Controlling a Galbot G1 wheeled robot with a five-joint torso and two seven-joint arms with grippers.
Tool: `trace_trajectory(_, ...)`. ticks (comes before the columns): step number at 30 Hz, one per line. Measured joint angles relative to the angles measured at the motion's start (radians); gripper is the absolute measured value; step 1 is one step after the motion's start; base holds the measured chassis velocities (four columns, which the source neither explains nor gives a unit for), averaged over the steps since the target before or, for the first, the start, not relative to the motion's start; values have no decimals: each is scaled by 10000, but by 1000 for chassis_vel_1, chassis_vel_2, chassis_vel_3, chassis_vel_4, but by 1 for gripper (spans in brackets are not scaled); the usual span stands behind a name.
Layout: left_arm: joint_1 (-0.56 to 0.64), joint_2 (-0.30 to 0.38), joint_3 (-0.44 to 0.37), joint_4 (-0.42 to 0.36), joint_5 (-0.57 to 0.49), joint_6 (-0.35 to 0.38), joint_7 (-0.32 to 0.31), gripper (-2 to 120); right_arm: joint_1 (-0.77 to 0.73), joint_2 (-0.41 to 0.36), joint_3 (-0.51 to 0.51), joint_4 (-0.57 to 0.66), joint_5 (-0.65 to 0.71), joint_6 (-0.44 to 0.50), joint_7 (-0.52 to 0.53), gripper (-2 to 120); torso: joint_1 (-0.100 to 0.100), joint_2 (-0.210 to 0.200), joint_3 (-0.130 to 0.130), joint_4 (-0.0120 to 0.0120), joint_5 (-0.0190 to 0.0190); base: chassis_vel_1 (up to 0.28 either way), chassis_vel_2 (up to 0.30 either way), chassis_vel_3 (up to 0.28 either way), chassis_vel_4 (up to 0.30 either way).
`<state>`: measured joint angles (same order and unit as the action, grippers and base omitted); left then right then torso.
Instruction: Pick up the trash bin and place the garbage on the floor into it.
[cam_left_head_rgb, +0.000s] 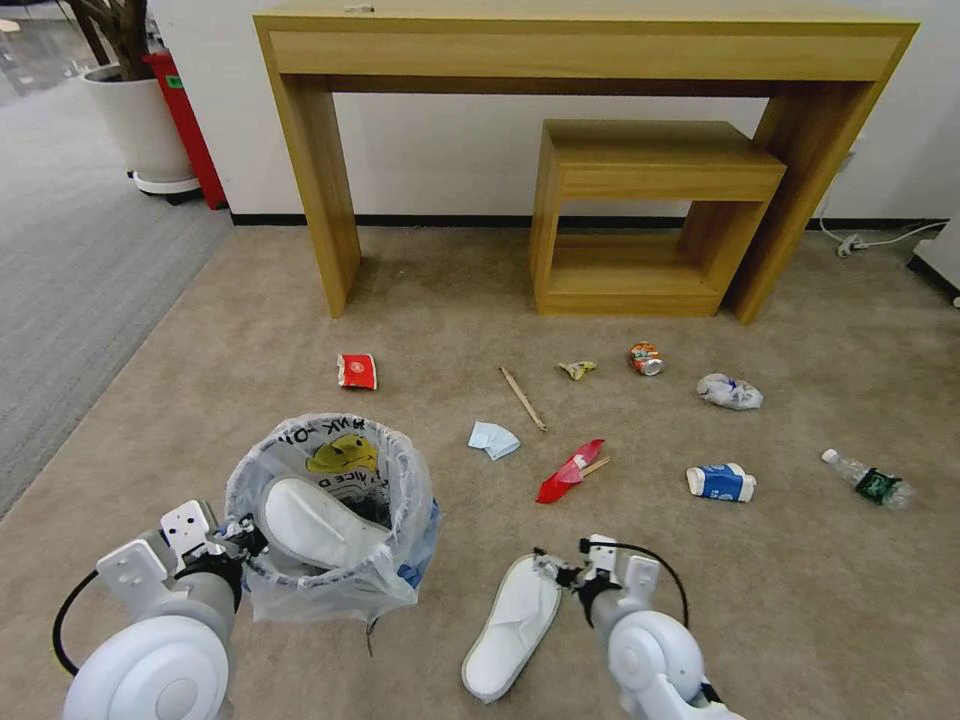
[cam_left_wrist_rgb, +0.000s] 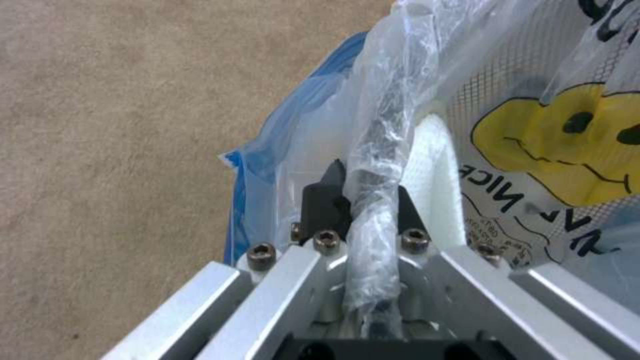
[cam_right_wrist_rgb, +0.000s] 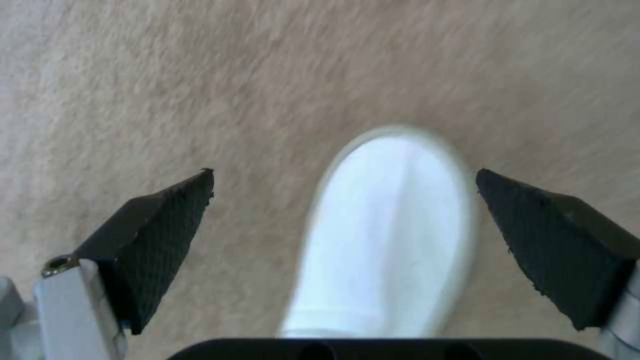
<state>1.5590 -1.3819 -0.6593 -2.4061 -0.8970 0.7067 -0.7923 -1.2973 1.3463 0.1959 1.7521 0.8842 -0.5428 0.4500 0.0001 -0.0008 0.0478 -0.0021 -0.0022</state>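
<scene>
left claw (cam_left_wrist_rgb: 363, 187) pinching trash bin (cam_left_head_rgb: 330, 590) rim, tips bag-hidden | right claw (cam_right_wrist_rgb: 343, 250) spread over slipper (cam_right_wrist_rgb: 390, 235)

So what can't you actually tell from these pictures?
- Bin contents: head view, a slipper and the bag hide whatever lies under them.
- Lettering on the can and bottle: head view, too small.
- Floor slipper: right wrist view, blurred, its heel cut off by the right hand.
- Left hand: bag folds cover its grip on the rim.

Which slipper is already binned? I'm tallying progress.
The slipper inside the trash bin, which the left tool grips. The other slipper lies on the floor under the open right tool.
</scene>
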Motion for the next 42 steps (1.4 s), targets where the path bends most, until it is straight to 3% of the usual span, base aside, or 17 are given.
trace_trajectory(6,51,-81,12,24,116,-33,55,1,754,526,-346,-995,847,-222,650,100,0,0,0,0,1,0,0,0,0)
trace_trajectory(7,14,-87,-39,78,145,-59,64,1,1285,950,-622,-1668,1159,-251,1412,100,0,0,1,2,1,0,0,0,0)
trace_trajectory(12,-37,-127,-23,227,241,-105,117,1,1406,1095,-730,-1660,1343,-387,2250,100,0,0,1,1,2,0,0,0,0)
trace_trajectory(20,-45,-157,77,404,392,-176,233,1,934,831,-568,-922,1596,-393,2560,100,0,0,0,0,1,0,0,0,0)
trace_trajectory(30,27,-150,149,406,504,-223,242,1,712,824,-687,-1477,1172,-460,2272,100,0,0,0,0,3,0,0,0,0)
trace_trajectory(42,37,-233,176,411,646,-266,250,1,761,891,-699,-1816,774,-340,2008,59,0,0,0,0,2,0,0,0,0)
